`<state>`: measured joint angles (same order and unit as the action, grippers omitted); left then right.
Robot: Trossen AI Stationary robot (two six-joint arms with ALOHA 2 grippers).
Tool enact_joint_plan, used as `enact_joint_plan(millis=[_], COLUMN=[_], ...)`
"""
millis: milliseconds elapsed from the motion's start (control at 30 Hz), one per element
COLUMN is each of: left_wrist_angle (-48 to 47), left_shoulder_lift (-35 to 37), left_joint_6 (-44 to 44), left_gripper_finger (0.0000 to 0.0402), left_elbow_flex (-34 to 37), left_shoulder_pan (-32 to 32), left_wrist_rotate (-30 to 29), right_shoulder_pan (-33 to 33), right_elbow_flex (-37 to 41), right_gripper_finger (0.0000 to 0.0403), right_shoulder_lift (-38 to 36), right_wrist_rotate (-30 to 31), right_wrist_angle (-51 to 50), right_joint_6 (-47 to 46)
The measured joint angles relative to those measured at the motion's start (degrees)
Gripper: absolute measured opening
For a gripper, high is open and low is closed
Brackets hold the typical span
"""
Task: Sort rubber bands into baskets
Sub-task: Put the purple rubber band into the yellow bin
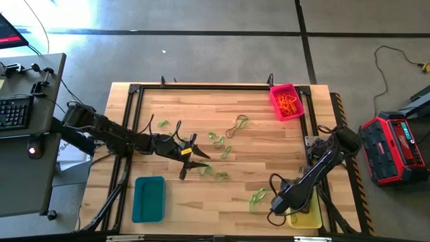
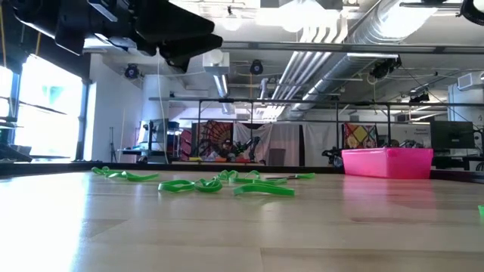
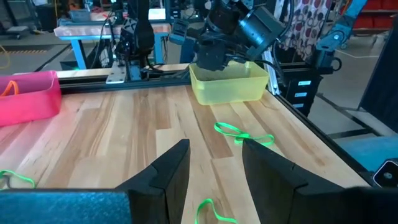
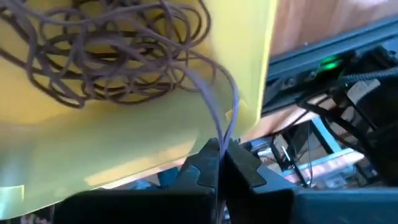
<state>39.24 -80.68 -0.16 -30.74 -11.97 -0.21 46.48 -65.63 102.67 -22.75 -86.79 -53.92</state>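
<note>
Green rubber bands (image 1: 218, 144) lie scattered on the middle of the wooden table. My left gripper (image 1: 195, 159) hovers open among them; in its wrist view one green band (image 3: 211, 211) lies on the table between the open fingers (image 3: 214, 152) and another (image 3: 242, 134) lies beyond them. My right gripper (image 1: 277, 204) is at the yellow basket (image 1: 306, 216) near the table's front right corner, shut on a dark brown rubber band (image 4: 227, 106). A heap of brown bands (image 4: 106, 50) lies in that basket (image 4: 124, 137). My right gripper pinches a thin strand of the dark brown band (image 4: 222, 134) between its two shut fingertips. The fingers slant down from above over the basket's edge. From the fingers the band arcs up slack, and its far part reaches the heap inside the yellow basket.
The pink basket (image 1: 287, 101) with orange bands stands at the far right corner. The teal basket (image 1: 148, 198) stands near the front left. A black frame (image 1: 134, 91) runs around the tabletop's edges. A dark arm (image 2: 136, 30) shows at the top of the low view.
</note>
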Motion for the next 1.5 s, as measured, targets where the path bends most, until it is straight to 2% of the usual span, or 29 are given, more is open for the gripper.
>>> enact_joint_plan(millis=[100, 233, 333, 433, 567, 700, 900, 1000, 1067, 1200, 1300, 1400, 1500], left_wrist_angle=[0.0, -0.2, -0.3, -0.3, -0.4, -0.4, -0.9, -2.1, -2.1, -3.3, -3.5, -3.4, -3.5], left_shoulder_lift=[0.0, 0.0, 0.0, 0.0, -0.1, -0.1, -0.1, -0.1, -0.1, -0.1, -0.1, -0.1, -0.1], left_joint_6=[0.0, -0.2, -0.2, -1.0, -2.6, -3.3, -3.8, -1.0, -1.1, -1.2, -0.6, -0.6, -0.6], left_gripper_finger=[0.0141, 0.0141, 0.0141, 0.0141, 0.0141, 0.0141, 0.0141, 0.0141, 0.0141, 0.0133, 0.0121, 0.0105, 0.0087], left_elbow_flex=[0.0, 0.0, 0.0, 0.0, 0.0, 0.0, 0.0, 0.0, 0.0, 0.0, 0.0, 0.0, 0.0], left_shoulder_pan=[0.0, 0.0, 0.0, 0.0, 0.0, -0.1, -0.1, -0.1, 0.1, 1.4, 3.5, 6.1, 8.4], left_wrist_rotate=[0.0, 0.0, 0.0, -0.3, -0.3, -0.3, -0.4, -0.1, -0.2, 0.0, 0.3, 2.5, 4.3], right_shoulder_pan=[0.0, 0.4, 0.5, 0.5, 0.8, 1.3, 3.1, 4.3, 4.7, 4.2, 2.6, -0.1, -4.0], right_elbow_flex=[0.0, 0.4, 2.5, 4.8, 5.4, 2.8, -1.9, -4.3, -5.4, -5.9, -5.4, -3.9, -0.4], right_gripper_finger=[0.0, 0.0, 0.0, 0.0001, 0.0018, 0.0065, 0.013, 0.014, 0.0132, 0.007, 0.0013, 0.0012, 0.0002], right_shoulder_lift=[0.0, 0.0, 0.0, 0.0, 0.0, 0.0, 0.0, -0.1, -0.9, -5.1, -10.0, -15.0, -19.0], right_wrist_rotate=[-0.1, 1.3, 1.3, 0.0, -1.4, -1.3, -0.4, -0.5, -0.6, 5.1, 12.6, 21.7, 30.0], right_wrist_angle=[3.1, 16.5, 25.3, 28.4, 27.1, 24.1, 13.8, 9.0, 8.4, 8.6, 8.9, 10.8, 16.9], right_joint_6=[3.6, 8.0, 7.7, 4.4, 1.3, 0.4, 0.2, 0.0, -0.2, -3.0, -4.5, -5.3, -1.3])
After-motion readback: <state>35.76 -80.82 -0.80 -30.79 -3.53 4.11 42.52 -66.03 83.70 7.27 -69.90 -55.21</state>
